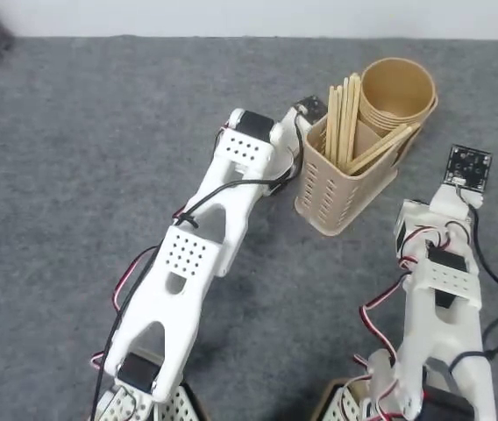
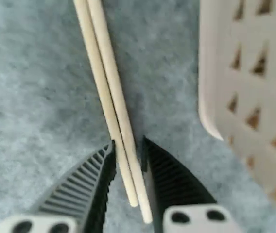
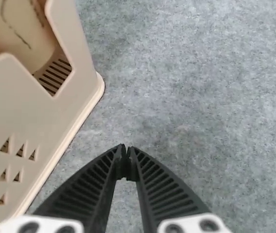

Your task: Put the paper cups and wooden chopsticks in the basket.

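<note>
Cups (image 1: pixel 398 92) and chopsticks (image 1: pixel 344 118) in basket (image 1: pixel 341 197), 2 chopsticks (image 2: pixel 110 97) between left gripper's fingers beside it

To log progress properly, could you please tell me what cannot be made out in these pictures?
Left wrist view: the two pale wooden chopsticks lying between the left pincer's fingers run off the frame edge, upper ends unseen.
High view: the stacked tan paper cups nest too tightly to count.
Right wrist view: the beige perforated plastic basket is cropped by the edge, hiding some of its contents.

This is looking like a robotics lab bench: two white printed-plastic robot arms (image 1: pixel 198 254) trailing loose red-and-black wires (image 1: pixel 129 281) are sitting on a grey felt-covered table (image 1: pixel 65 202) before a plain white wall (image 1: pixel 231 16).
</note>
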Controlling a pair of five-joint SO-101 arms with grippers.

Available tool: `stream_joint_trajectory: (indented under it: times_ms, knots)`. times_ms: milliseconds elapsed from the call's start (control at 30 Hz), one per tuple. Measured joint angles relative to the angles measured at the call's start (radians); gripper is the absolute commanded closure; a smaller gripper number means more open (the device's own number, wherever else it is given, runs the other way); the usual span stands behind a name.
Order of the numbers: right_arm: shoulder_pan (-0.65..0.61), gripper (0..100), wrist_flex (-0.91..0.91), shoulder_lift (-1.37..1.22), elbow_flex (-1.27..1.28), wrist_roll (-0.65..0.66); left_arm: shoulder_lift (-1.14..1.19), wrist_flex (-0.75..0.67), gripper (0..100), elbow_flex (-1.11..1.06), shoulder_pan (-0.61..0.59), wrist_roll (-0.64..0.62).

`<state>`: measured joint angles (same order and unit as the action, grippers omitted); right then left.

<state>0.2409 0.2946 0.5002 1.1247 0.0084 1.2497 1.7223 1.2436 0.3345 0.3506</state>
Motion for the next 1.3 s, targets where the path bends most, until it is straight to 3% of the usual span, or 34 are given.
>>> stream_joint_trajectory:
  times_ms: [200,433,567,867,1067,1300]
  knots:
    - [-0.002,98.7,0.0,0.0,0.0,0.0,-0.049,0.0,99,-0.098,0.0,0.052]
    - [-0.002,98.7,0.0,0.0,0.0,0.0,-0.098,0.0,99,-0.203,0.005,0.055]
    - [0.0,98.7,0.0,0.0,0.0,0.0,-0.178,0.0,99,-0.345,-0.006,0.121]
    - [0.0,98.7,0.0,0.0,0.0,0.0,-0.43,0.0,99,-0.496,-0.124,0.15]
    - [0.0,98.7,0.0,0.0,0.0,0.0,-0.652,0.005,99,-0.5,-0.18,0.035]
    - [0.0,98.7,0.0,0.0,0.0,0.0,-0.875,-0.029,99,-0.506,-0.164,-0.198]
